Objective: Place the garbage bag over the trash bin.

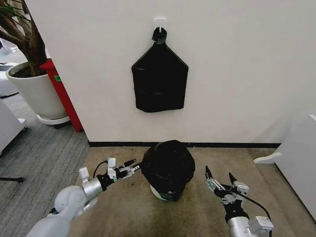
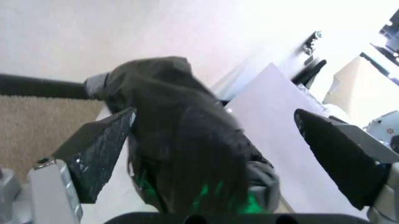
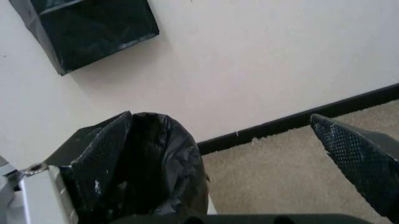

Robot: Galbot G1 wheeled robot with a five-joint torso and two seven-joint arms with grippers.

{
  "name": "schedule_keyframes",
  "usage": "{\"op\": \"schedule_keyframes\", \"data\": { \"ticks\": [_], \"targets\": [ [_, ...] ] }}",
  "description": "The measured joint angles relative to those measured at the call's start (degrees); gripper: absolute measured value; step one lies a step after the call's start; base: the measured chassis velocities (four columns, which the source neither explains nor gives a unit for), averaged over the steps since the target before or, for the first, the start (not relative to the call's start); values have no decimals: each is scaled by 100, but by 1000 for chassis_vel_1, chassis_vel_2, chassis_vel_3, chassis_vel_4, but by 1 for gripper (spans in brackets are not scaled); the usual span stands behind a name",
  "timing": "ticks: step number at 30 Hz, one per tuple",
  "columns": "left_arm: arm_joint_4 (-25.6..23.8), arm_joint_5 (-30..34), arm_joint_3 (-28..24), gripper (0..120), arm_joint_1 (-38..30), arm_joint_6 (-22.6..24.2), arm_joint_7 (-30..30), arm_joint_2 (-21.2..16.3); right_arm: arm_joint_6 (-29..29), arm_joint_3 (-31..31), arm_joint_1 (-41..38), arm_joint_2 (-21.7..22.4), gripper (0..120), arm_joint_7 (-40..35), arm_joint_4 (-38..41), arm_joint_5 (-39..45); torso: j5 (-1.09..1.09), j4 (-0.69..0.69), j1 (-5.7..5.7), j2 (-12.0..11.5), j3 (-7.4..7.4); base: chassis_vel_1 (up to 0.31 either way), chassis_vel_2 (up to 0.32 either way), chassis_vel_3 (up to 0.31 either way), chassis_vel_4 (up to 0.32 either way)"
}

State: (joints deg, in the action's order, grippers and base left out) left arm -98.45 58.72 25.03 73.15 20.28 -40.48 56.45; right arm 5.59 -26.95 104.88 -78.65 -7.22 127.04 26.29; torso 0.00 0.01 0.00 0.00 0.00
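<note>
The garbage bag (image 1: 168, 165) lay draped over the trash bin (image 1: 164, 194) on the carpet (image 1: 123, 207), covering its top and most of its sides. The left gripper (image 1: 133, 165) hovered just beside the bag's left flank, jaws spread and holding nothing, the bag just ahead of them. The right gripper (image 1: 218, 176) stood off the bin's other side, jaws wide apart and empty, apart from the bag. A flat black bundle (image 1: 159, 79) hung on the wall (image 1: 237, 64) behind.

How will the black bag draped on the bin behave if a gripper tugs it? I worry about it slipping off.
The garbage bag looks thin, crinkled and glossy, so probably floppy and slippery. It sits bunched over the trash bin, so a tug would likely slide it. The small bin might tip too.
</note>
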Motion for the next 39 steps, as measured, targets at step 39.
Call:
{"op": "schedule_keyframes", "data": {
  "ticks": [39],
  "targets": [
    [-2310, -1485, 555, 100, 854, -738, 5808, 862, -2911, 1716, -3957, 1733, 100, -1134, -198, 2294, 0, 1, 0, -1, 1, 0, 0, 0, 0]
  ]
}}
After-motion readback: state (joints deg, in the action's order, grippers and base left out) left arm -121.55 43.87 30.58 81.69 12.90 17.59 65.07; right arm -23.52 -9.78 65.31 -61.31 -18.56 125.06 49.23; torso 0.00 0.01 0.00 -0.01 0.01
